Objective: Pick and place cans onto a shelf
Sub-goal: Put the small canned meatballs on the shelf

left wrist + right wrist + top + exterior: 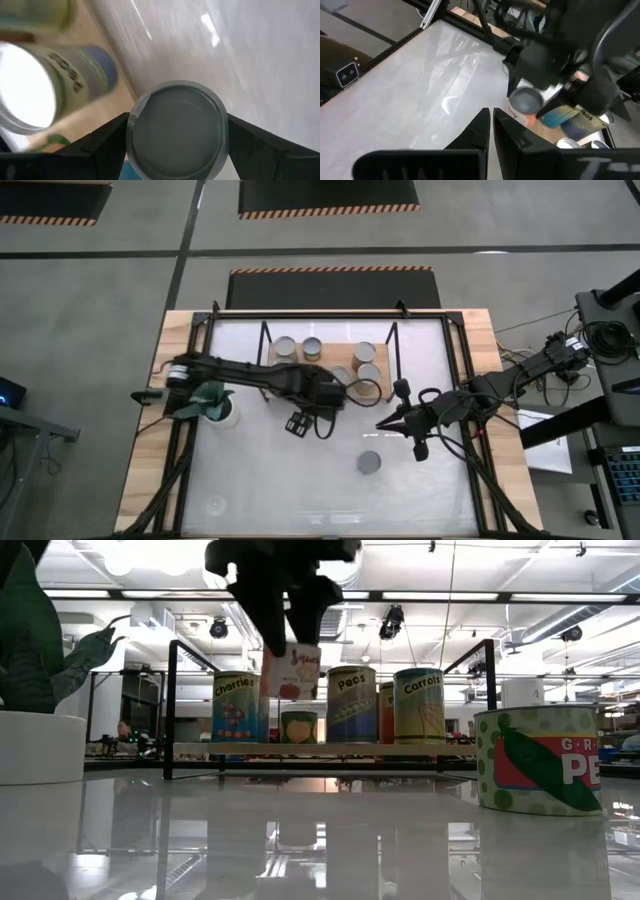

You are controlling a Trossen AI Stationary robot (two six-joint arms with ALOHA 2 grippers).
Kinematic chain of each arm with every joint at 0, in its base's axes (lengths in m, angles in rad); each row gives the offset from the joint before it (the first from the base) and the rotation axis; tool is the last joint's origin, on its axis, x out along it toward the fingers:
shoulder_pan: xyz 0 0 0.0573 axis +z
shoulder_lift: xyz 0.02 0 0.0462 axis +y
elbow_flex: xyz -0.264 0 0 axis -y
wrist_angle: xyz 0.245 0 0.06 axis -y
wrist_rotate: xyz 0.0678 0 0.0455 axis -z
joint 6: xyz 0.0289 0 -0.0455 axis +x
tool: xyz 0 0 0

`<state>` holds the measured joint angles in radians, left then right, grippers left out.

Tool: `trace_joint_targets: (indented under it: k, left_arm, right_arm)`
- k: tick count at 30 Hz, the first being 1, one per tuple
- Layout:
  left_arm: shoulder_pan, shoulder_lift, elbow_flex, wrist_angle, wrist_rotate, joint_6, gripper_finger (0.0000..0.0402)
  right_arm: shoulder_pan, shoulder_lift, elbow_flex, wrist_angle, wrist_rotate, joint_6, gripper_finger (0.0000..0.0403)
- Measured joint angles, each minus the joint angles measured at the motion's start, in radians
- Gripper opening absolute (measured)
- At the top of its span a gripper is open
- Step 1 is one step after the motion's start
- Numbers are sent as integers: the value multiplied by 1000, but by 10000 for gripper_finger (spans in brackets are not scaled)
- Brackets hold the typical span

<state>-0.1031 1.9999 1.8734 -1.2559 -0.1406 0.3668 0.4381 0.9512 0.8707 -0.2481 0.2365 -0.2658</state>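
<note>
The left gripper has a can pinched between its two dark fingers, one on each side of the round grey top. From the low view the can hangs in the air, just above the front edge of the shelf, and its bottom is not touching the wood yet.

Five cans already stand on the shelf when you look from above, two on one side and three on the other. One more can sits alone on the white table, well away from the shelf, near the right arm. It has peas painted on it.

The right gripper waits above the table with its jaws pressed together and nothing in them.

So I think this is the putting-down part for this can. Next the left arm should go down slowly until the can stands flat on the wood, in the free spot in front of the others. It must not bump the cans right behind it. Then the fingers should spread and the arm should lift straight up. After that the pea can on the table is left to fetch
</note>
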Motion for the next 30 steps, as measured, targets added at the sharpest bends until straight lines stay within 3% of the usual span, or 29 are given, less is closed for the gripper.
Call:
trace_joint_targets:
  k: [6, 14, 30]
  left_arm:
    - [58, -117, -164, 152, -5, 43, 272]
    - [145, -111, -280, 197, -7, 61, 276]
    - [190, -102, -288, 261, -34, 85, 290]
  right_arm:
    - [0, 0, 0, 0, 0, -2, 13]
    - [0, 0, 0, 1, 0, -8, 13]
    - [0, 0, 1, 0, 1, -23, 13]
